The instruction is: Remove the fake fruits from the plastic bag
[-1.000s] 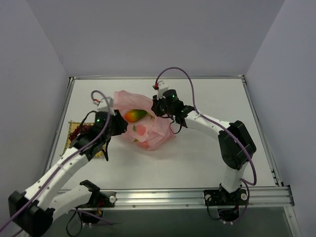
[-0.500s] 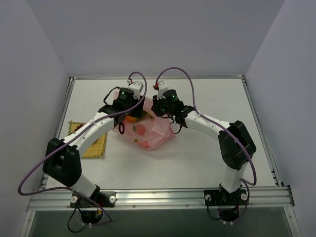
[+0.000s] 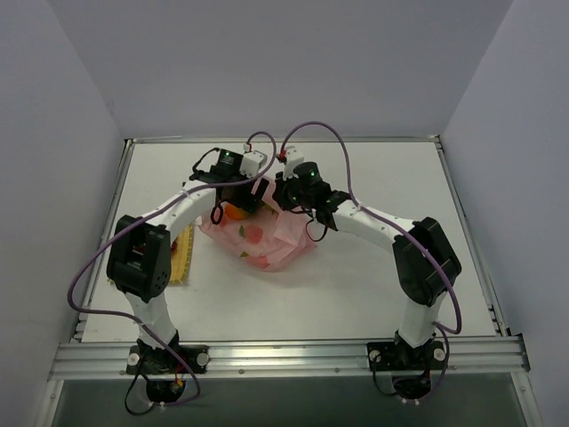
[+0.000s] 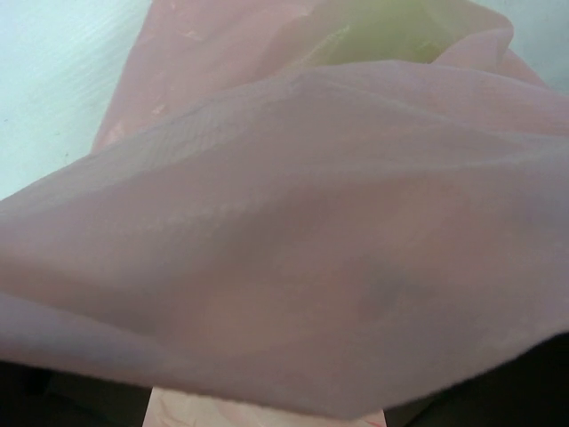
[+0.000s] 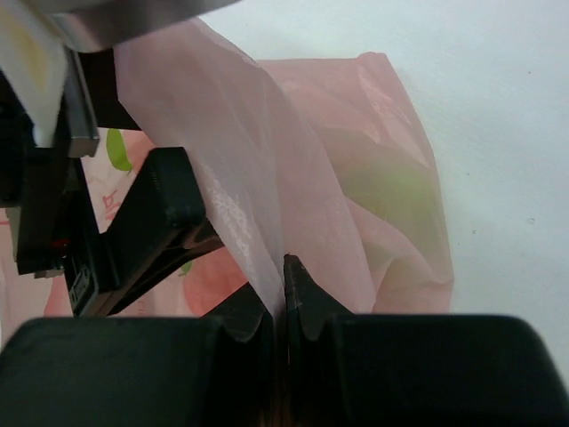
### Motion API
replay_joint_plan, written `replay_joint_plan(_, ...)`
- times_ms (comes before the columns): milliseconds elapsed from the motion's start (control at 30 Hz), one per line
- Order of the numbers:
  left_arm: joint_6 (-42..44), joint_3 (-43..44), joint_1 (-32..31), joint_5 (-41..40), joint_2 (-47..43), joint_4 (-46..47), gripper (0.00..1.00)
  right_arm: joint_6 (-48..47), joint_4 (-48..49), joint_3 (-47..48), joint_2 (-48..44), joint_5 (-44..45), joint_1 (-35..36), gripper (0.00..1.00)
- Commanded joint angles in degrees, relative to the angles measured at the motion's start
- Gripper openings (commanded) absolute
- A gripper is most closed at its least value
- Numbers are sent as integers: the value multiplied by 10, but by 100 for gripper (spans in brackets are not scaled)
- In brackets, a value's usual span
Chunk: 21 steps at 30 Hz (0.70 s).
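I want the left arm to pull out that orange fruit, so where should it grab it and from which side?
Grip the orange fruit across its rounded middle, coming from above through the mouth of the plastic bag. The right gripper pinches one edge up, so the fruit probably shows bare only from the top; film covers its other sides.

The plastic bag is thin pink film, soft and wrinkly, and you can see through it a bit. Close up in the left wrist view it looks smooth with a faint shine. The table is white, flat and dull. At the left of the top view, the mat is yellow, woven and rough-looking. The right gripper is dull black plastic. The rail along the bottom is bare, shiny metal.
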Motion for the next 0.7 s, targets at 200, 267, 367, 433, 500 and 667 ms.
replay_joint_plan(200,52,76,4,35,62,-49,90,3,22,-4,-27,-4,-9,1)
replay_joint_plan(267,55,81,6,31,68,-46,95,3,22,-3,-23,-5,-9,1)
replay_joint_plan(367,57,88,10,34,82,-43,97,3,22,-2,-19,-6,-9,1)
replay_joint_plan(433,57,87,10,39,90,-43,97,2,22,-1,-16,-5,-9,1)
replay_joint_plan(500,55,73,10,41,92,-40,97,2,22,0,-13,-4,-9,1)
replay_joint_plan(667,31,28,10,55,73,-8,96,4,22,1,-3,-4,-9,1)
